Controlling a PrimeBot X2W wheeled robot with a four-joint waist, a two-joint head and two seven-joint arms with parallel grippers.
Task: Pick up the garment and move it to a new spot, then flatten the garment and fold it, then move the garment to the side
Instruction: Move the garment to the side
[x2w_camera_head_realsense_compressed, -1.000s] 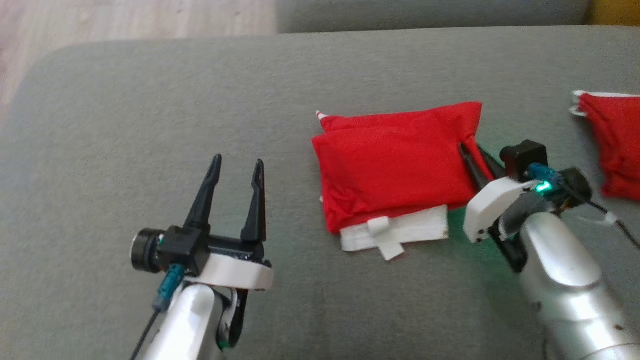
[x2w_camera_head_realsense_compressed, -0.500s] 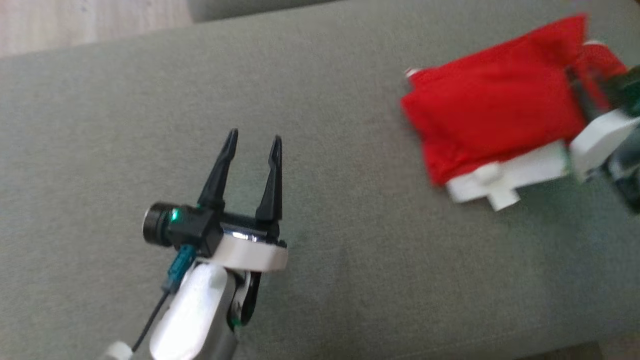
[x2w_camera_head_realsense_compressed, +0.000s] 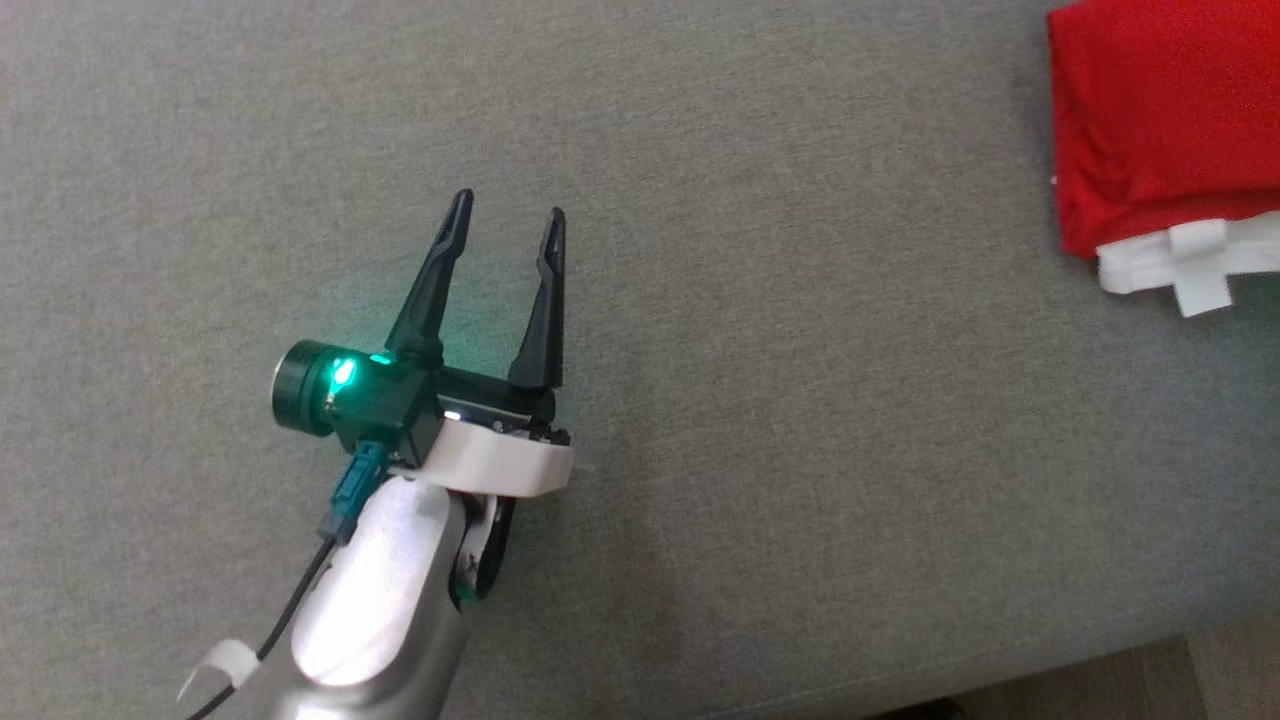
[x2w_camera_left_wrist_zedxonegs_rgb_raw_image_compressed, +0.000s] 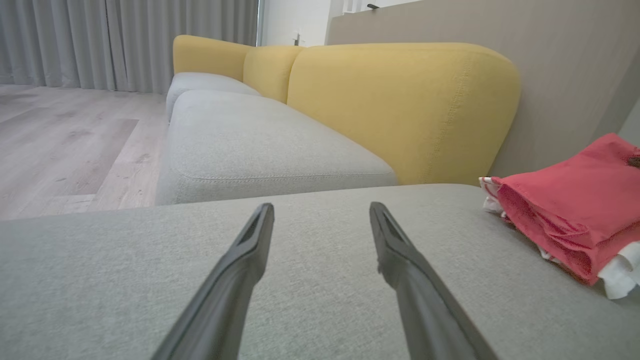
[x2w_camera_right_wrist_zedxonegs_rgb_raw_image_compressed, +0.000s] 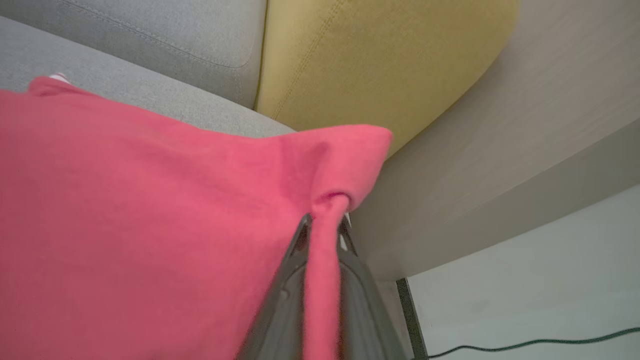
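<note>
Right end effector (x2w_camera_right_wrist_zedxonegs_rgb_raw_image_compressed: 325, 221) pinches garment (x2w_camera_right_wrist_zedxonegs_rgb_raw_image_compressed: 150, 225) corner, wrist view.

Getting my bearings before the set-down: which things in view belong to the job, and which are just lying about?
Job:
- folded red garment with white band
- right gripper, shut on a pinch of its edge
- left gripper, open and empty
- grey seat cushion, the work surface

Not the job:
- yellow backrests
- grey curtains
- wooden floor
- green cable
</note>
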